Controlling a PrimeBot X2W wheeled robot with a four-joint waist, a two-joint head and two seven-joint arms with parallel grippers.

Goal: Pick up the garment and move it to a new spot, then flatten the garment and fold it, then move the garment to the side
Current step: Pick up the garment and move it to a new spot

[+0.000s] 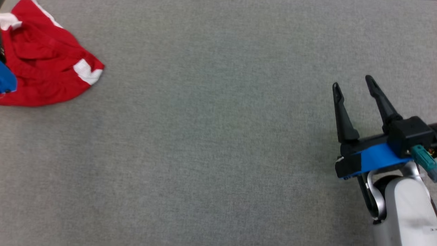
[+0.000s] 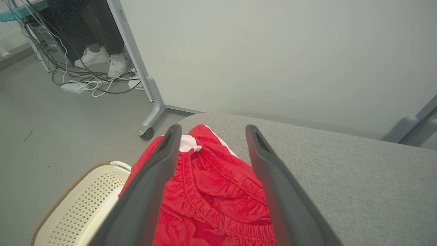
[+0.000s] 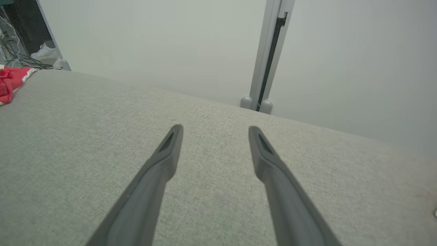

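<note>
The garment [image 1: 44, 65] is a crumpled heap of red cloth with white patches. It lies at the far left of the grey table [image 1: 218, 143], well away from the bare middle of the surface. In my left wrist view its gathered elastic band runs in folds across the heap, and the cloth sits close to the table's rounded corner.

My left gripper [image 2: 213, 130] is right over it, with the fingers spread wide and the red cloth showing in the gap between them. Nothing is pinched there. I cannot tell whether the fingers touch the fabric or hang just above it.

My right gripper [image 1: 352, 82] is at the other side, near the table's right edge and well apart from the garment. Its two dark fingers are also wide apart, with only grey tabletop between them, and it holds nothing. From that wrist the garment is a small red patch at the far left of the table.

Beside the table's corner, down on the floor, stands a cream basket [image 2: 78, 205] with perforated walls and a brown rim. Further off, a grey leg on a caster [image 2: 150, 116] stands on the floor, and behind it are a tangle of cables [image 2: 85, 82] and a person's white shoes [image 2: 102, 59]. A pale wall [image 2: 273, 51] rises behind the table.
</note>
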